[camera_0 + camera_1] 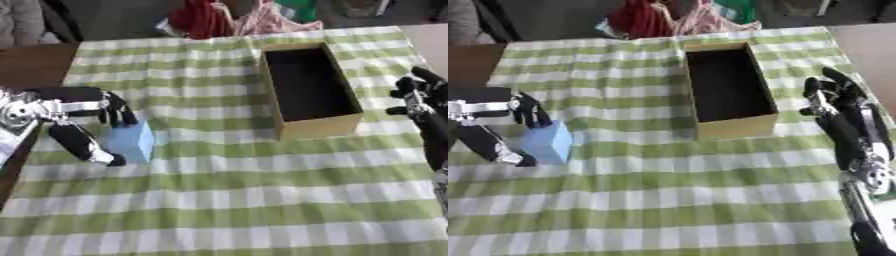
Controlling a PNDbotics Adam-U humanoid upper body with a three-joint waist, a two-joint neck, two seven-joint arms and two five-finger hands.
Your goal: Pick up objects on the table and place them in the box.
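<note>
- Left eye view gives me most of the table (262, 200), spread with a green-and-white checked cloth (219, 170) and lying a little askew.
- On my left side I have the left hand (92, 127) above the cloth, fingers on one side and thumb on the other of a light blue block (133, 141). The fingers (118, 114) curl over the block's far top edge; the thumb (83, 145) reaches down along its near left side — I read that as a pinch on the block.
- The block stands upright on the cloth, near the table's left edge and well apart from the box.
- The box (319, 125) is an open cardboard one, long and narrow, with a dark inside. It sits right of centre on the far half of the table, and I can make out nothing lying in it.
- Right eye view shows my right hand (837, 107) best — it hangs just right of the box, not touching it, fingers up and loosely spread, holding nothing.
- Past the far edge of the table I see red and pink cloth (227, 20); I cannot tell more about it.
</note>
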